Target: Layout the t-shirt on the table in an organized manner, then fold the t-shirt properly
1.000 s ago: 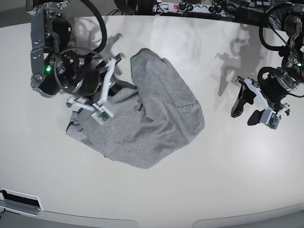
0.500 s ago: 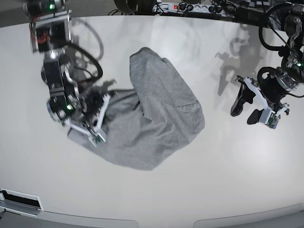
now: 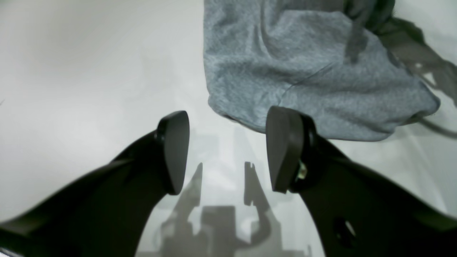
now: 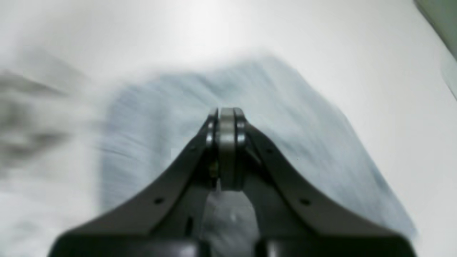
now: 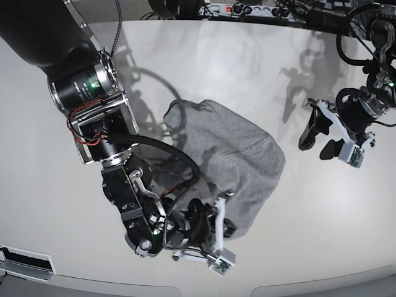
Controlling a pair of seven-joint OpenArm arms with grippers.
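Observation:
The heather-grey t-shirt [image 5: 232, 151] lies bunched in a heap on the white table [image 5: 322, 216], with no lettering showing. My right gripper [image 5: 219, 224] is low at the shirt's front edge. In the right wrist view it [image 4: 226, 117] is shut with a strip of grey fabric pinched between its fingers, and the blurred shirt [image 4: 285, 117] spreads beyond. My left gripper [image 5: 322, 133] is open and empty over bare table to the right of the shirt. In the left wrist view it [image 3: 228, 153] hovers just short of the shirt's near edge [image 3: 303, 71].
The right arm's bulky links [image 5: 93, 105] stretch across the left half of the table down toward its front edge. A power strip and cables [image 5: 247, 9] lie along the back edge. A dark slotted fitting [image 5: 25, 260] sits at the front left corner.
The right arm has swung from the shirt's left side to the table's front, pulling fabric with it. The shirt heap has shifted right and forward. The left arm has not moved.

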